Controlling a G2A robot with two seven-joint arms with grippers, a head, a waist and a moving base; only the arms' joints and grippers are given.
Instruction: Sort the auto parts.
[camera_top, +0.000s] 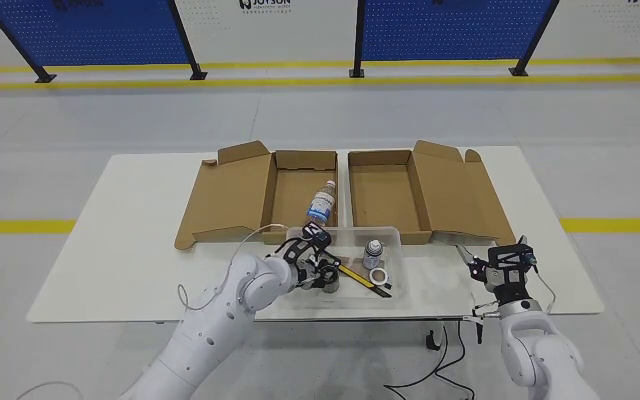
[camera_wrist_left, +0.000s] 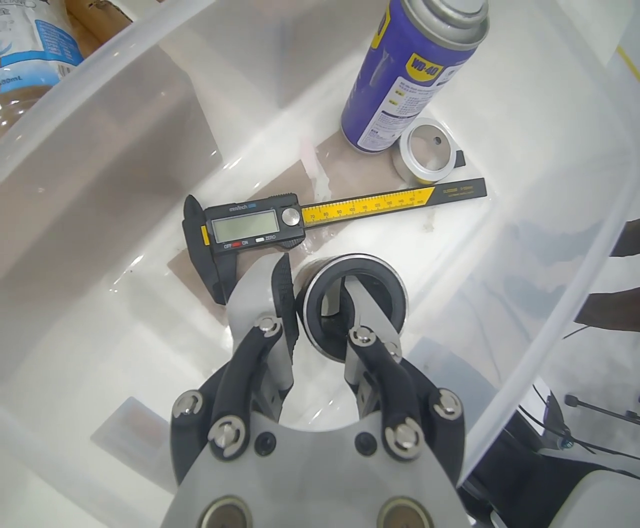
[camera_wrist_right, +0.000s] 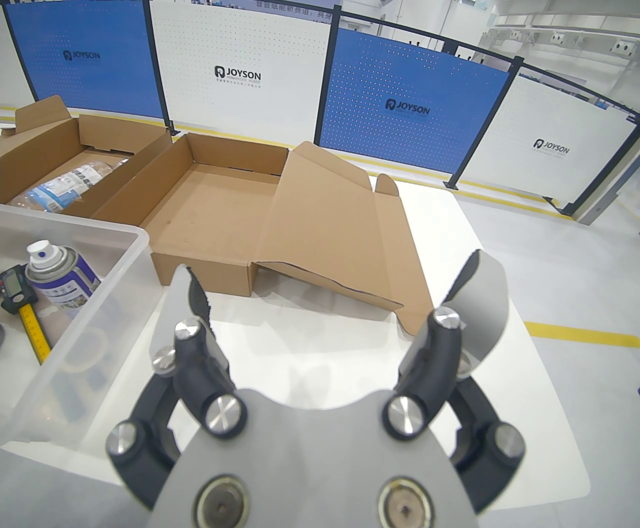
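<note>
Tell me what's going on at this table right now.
The robot's left claw is down in a clear bin, pinching the wall of a bearing ring, one finger inside it. A caliper, a spray can and a small metal ring share the bin. The right claw hangs open over the table beside it. One cardboard box holds a bottle.

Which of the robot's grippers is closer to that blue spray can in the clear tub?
Left. The left gripper is inside the clear tub, at a black ring near the spray can. The right gripper hangs open over the table outside the tub.
</note>
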